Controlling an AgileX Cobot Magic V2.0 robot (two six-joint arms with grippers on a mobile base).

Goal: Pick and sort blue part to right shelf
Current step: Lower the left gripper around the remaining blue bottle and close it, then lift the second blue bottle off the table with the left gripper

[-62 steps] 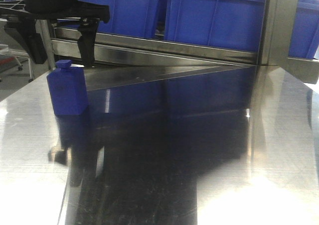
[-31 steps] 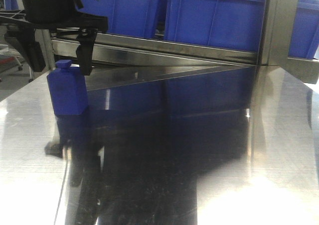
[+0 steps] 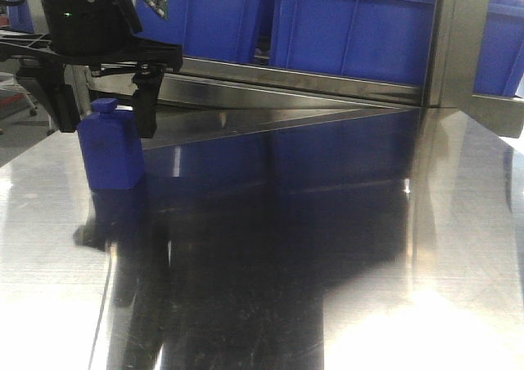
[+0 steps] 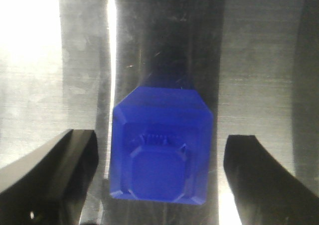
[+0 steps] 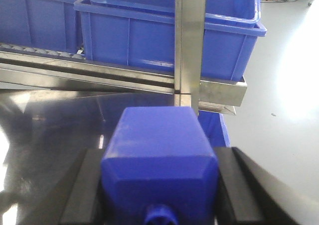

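Steel table [image 3: 458, 223] carries the blue part [image 4: 159, 155], upright and untouched between the spread jaws of the left gripper [image 3: 105, 131]. It looks like rigid, light, slick plastic, so grip its flat body sides. Meanwhile the right gripper [image 5: 159, 187] is clamped on a second blue part [image 5: 159, 140].

Right hand [image 5: 159, 185] grips blue part [image 5: 159, 150] — bins [image 5: 149, 31] behind.

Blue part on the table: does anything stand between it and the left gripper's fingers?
Nothing visible does. The left gripper is open over the blue part, its fingers flanking it, with bare table showing in both gaps.
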